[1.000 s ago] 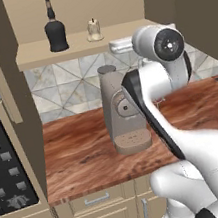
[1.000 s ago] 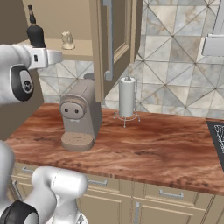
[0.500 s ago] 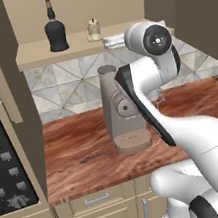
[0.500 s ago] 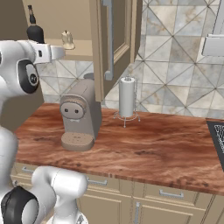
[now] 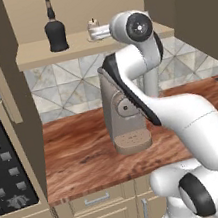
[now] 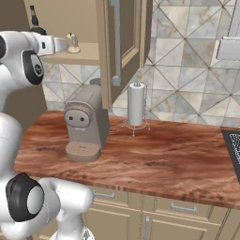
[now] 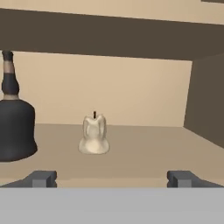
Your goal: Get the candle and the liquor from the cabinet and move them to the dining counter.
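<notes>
Inside the tan wall cabinet [image 7: 144,144], the two-finger gripper [image 7: 112,178] stands at the shelf edge with its jaws wide apart and nothing between them. Ahead of it, slightly left of centre, sits the small cream lumpy candle [image 7: 93,135]; the squat black liquor bottle [image 7: 13,119] stands further left. Neither is grasped yet, so both transfers to the dining counter remain.
</notes>
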You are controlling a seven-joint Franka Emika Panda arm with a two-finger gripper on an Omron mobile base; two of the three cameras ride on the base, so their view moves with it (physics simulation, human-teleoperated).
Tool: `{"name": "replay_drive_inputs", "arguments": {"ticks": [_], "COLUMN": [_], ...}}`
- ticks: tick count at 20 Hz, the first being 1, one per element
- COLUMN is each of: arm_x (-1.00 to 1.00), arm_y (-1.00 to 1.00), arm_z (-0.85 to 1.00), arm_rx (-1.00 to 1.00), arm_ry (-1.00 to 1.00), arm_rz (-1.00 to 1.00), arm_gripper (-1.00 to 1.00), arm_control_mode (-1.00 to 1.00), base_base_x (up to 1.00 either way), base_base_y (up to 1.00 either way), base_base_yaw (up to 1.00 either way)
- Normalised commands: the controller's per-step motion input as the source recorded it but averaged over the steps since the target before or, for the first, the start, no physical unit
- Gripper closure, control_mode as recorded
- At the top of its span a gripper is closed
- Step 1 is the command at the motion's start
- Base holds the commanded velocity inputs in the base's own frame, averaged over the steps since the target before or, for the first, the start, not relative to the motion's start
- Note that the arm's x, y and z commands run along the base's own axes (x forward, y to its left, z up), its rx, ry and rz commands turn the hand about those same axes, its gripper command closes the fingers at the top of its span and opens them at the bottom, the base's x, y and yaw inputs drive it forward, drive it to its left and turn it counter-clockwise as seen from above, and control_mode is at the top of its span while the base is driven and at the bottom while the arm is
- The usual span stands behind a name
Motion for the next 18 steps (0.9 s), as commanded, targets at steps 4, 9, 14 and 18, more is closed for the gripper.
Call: {"name": "replay_drive_inputs", "arguments": {"ticks": [4, 9, 14, 18], "arm_x": [0.20, 0.26, 0.40, 0.38], "arm_y": [-0.07, -0.04, 0.06, 0.17], "arm_z": [0.01, 0.00, 0.02, 0.06], "arm_rx": [0.02, 0.01, 0.00, 0.00], "arm_ry": [0.04, 0.03, 0.01, 0.00], "arm_rz": [0.00, 0.00, 0.00, 0.00], "arm_gripper": [-1.00, -1.00, -1.00, -1.00], "arm_control_mode": [-1.00, -1.00, -1.00, -1.00], "base_base_x": [0.00, 0.00, 0.00, 0.00], "base_base_y": [0.00, 0.00, 0.00, 0.00], "base_base_yaw": [0.00, 0.00, 0.00, 0.00]}}
